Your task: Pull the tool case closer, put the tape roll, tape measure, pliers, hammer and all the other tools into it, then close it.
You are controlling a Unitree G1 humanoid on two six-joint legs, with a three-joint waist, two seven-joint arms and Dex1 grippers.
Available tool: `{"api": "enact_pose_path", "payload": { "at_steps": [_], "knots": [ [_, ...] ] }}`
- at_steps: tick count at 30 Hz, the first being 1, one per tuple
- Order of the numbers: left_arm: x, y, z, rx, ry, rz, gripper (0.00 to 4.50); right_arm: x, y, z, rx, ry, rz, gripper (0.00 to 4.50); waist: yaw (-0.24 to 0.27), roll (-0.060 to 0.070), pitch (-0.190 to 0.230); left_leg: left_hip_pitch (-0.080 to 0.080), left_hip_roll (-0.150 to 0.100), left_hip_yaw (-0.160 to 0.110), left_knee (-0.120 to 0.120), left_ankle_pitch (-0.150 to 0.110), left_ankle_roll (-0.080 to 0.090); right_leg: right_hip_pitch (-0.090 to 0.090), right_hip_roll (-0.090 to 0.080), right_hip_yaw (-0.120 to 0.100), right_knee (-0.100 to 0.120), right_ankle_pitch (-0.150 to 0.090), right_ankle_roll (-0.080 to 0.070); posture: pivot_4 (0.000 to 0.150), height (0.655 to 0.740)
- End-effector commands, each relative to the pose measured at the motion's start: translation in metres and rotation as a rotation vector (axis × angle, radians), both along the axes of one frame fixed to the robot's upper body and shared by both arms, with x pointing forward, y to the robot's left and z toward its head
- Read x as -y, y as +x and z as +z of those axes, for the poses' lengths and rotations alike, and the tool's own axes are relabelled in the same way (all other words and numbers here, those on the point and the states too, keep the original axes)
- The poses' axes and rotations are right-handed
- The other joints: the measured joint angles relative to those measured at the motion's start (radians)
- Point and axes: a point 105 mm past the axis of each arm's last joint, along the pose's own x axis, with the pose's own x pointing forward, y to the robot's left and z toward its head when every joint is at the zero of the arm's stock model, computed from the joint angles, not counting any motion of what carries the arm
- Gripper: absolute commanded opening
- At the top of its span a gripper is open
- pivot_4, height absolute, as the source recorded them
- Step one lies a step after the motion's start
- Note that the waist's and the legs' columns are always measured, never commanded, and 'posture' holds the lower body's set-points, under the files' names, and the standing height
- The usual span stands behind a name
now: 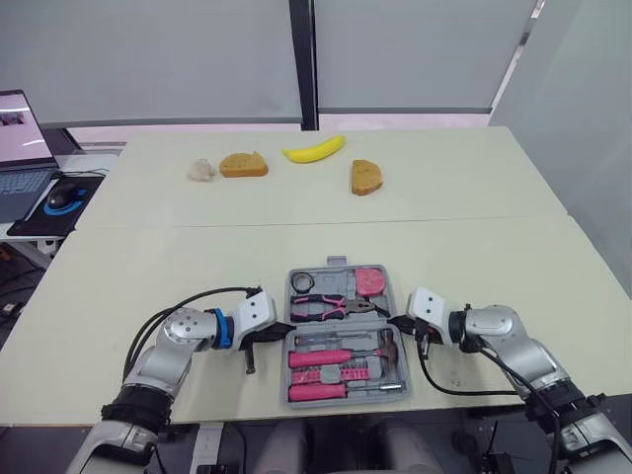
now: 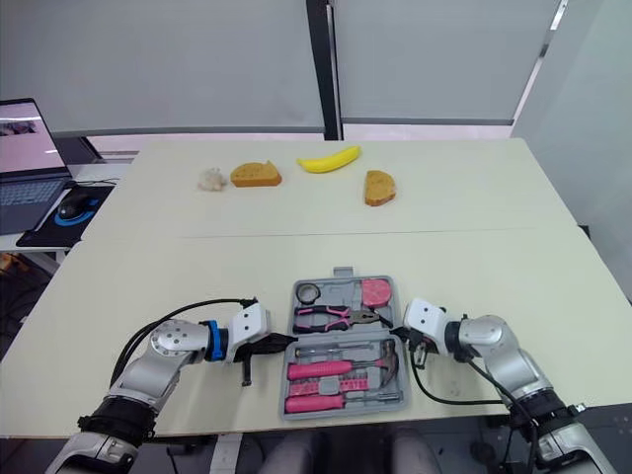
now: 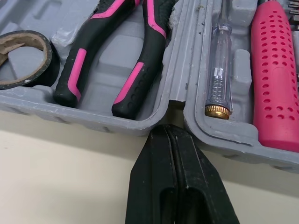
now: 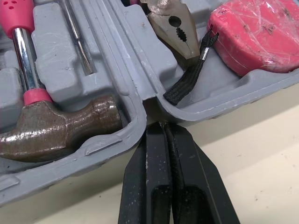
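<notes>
The grey tool case [image 1: 341, 269] lies open near the table's front edge. Its far half holds the black tape roll [image 3: 21, 58], the pink-and-black pliers [image 1: 331, 307] and the pink tape measure [image 1: 372, 281]. In the near half lie the hammer [image 4: 51, 126], a clear test screwdriver [image 3: 218, 70] and pink-handled tools [image 1: 326, 357]. My left gripper [image 1: 286, 328] is shut, its tip against the hinge notch on the case's left side. At the notch on the right side rests my right gripper [image 1: 393, 323], also shut.
At the far side of the table lie a banana [image 1: 314, 150], two bread pieces [image 1: 243, 165] [image 1: 365, 177] and a small pale lump [image 1: 201, 170]. A laptop [image 1: 22, 148] and mouse [image 1: 59, 198] sit on a side desk at left.
</notes>
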Motion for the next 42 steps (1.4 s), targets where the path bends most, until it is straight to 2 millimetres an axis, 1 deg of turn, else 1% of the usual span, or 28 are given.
{"api": "enact_pose_path", "payload": {
  "at_steps": [1, 6, 14, 25, 34, 38, 42],
  "knots": [
    [0.020, -0.005, 0.015, 0.053, -0.050, -0.081, 0.00, -0.023, -0.015, 0.006, -0.008, 0.050, 0.102, 0.03, 0.000, 0.000, 0.000, 0.000, 0.000, 0.000, 0.000, 0.000, 0.000, 0.000, 0.000, 0.000, 0.000, 0.000, 0.000, 0.150, 0.7361],
    [0.019, -0.007, 0.014, 0.054, -0.045, -0.070, 0.00, -0.025, -0.023, 0.004, -0.020, 0.052, 0.109, 0.03, 0.000, 0.000, 0.000, 0.000, 0.000, 0.000, 0.000, 0.000, 0.000, 0.000, 0.000, 0.000, 0.000, 0.000, 0.000, 0.150, 0.7361],
    [0.019, -0.010, 0.013, 0.051, -0.041, -0.069, 0.00, -0.027, -0.024, 0.004, -0.023, 0.053, 0.106, 0.03, 0.000, 0.000, 0.000, 0.000, 0.000, 0.000, 0.000, 0.000, 0.000, 0.000, 0.000, 0.000, 0.000, 0.000, 0.000, 0.150, 0.7361],
    [0.019, 0.001, 0.014, 0.086, -0.031, -0.042, 0.00, -0.032, -0.022, 0.005, -0.024, 0.062, 0.109, 0.03, -0.001, 0.000, 0.000, 0.000, 0.000, 0.000, 0.000, 0.000, 0.000, 0.000, 0.000, 0.000, 0.000, 0.000, 0.000, 0.150, 0.7361],
    [0.019, 0.008, 0.014, 0.096, -0.018, -0.039, 0.00, -0.032, -0.021, 0.004, -0.024, 0.059, 0.106, 0.03, -0.001, 0.000, 0.000, 0.001, 0.000, 0.000, 0.000, 0.000, 0.000, 0.000, 0.000, 0.000, 0.000, 0.000, 0.000, 0.150, 0.7361],
    [0.020, 0.006, 0.013, 0.087, -0.019, -0.050, 0.00, -0.031, -0.020, 0.005, -0.021, 0.059, 0.104, 0.03, -0.001, 0.000, 0.000, 0.000, 0.000, 0.000, 0.000, 0.000, 0.000, 0.000, 0.000, 0.000, 0.000, 0.000, 0.000, 0.150, 0.7361],
    [0.020, -0.002, 0.012, 0.065, -0.022, -0.065, 0.00, -0.031, -0.019, 0.005, -0.016, 0.059, 0.100, 0.03, -0.001, 0.000, 0.000, 0.000, 0.000, 0.000, 0.000, 0.000, 0.000, 0.000, 0.000, 0.000, 0.000, 0.000, 0.000, 0.150, 0.7361]
  ]
}}
